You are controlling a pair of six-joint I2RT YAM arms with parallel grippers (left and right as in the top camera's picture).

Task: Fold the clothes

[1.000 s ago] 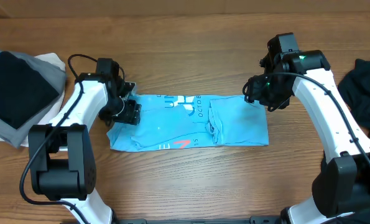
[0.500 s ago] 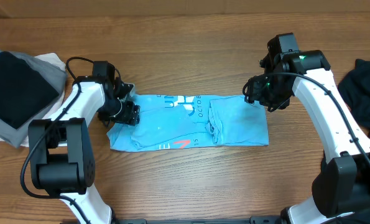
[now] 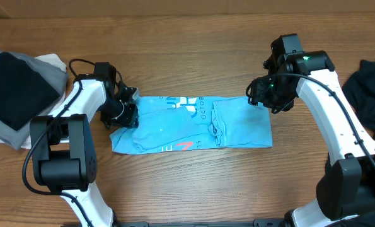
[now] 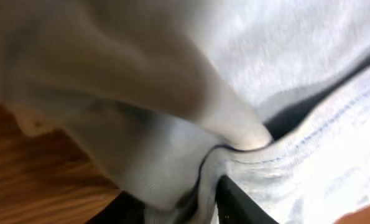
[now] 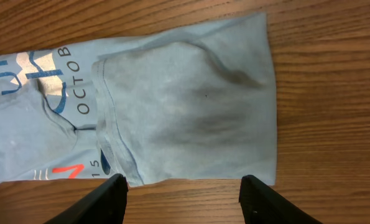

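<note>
Wooden table (image 3: 193, 189) planks fill the overhead view, with a sky-blue T-shirt (image 3: 187, 123) lying flat midway between the left and right edges, folded into a long band that runs left to right. Dark-blue letters reading "OCTOB", white stripes and a red mark show on its left half. A doubled-over panel covers its right half.

The left gripper (image 3: 125, 110) sits at the band's left end. In its wrist view, pale bunched fabric (image 4: 172, 93) fills the frame and a fold of it lies between the two dark fingertips (image 4: 240, 202), which are still closing.

The right gripper (image 3: 263, 94) hangs over the far right corner of the shirt (image 5: 185, 99). Its fingers (image 5: 113, 196) are spread wide with nothing between them.

At the table's left edge, a folded black garment (image 3: 14, 88) rests on a grey cloth (image 3: 51, 75), with a white cloth (image 3: 56, 61) beneath. A crumpled black garment (image 3: 371, 79) lies at the right edge, well apart from the shirt.
</note>
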